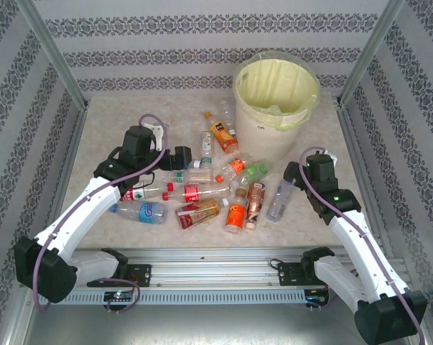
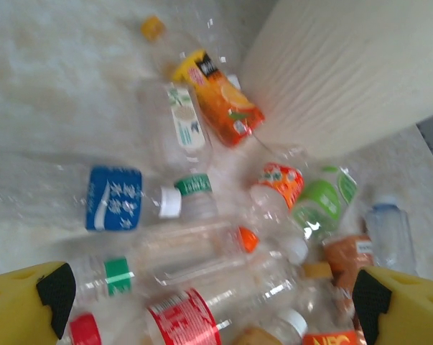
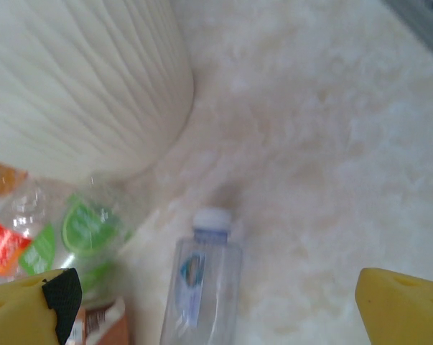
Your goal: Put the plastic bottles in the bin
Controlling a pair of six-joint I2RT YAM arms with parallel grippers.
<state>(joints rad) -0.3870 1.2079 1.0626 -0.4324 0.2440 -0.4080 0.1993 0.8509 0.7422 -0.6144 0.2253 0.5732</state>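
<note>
Several plastic bottles [image 1: 202, 194] lie in a loose pile at mid-table, in front of the cream bin [image 1: 277, 97] with its yellow liner. My left gripper [image 1: 182, 159] hovers open over the pile's left part. In the left wrist view, a red-labelled bottle [image 2: 184, 316] and a clear orange-capped one [image 2: 194, 248] lie below the left gripper [image 2: 209, 316], untouched. My right gripper [image 1: 291, 176] is open above a clear white-capped bottle [image 1: 281, 200]. The right wrist view shows this bottle [image 3: 202, 280] lying below the right gripper [image 3: 216, 309], apart from its yellow fingers [image 3: 29, 309].
The bin's ribbed wall [image 2: 345, 72] rises just beyond the pile and stands left of the right gripper as the bin wall [image 3: 80, 79]. Patterned walls and metal posts enclose the table. Bare marble surface [image 1: 115, 122] lies at the far left, and a rail [image 1: 216, 269] runs along the front.
</note>
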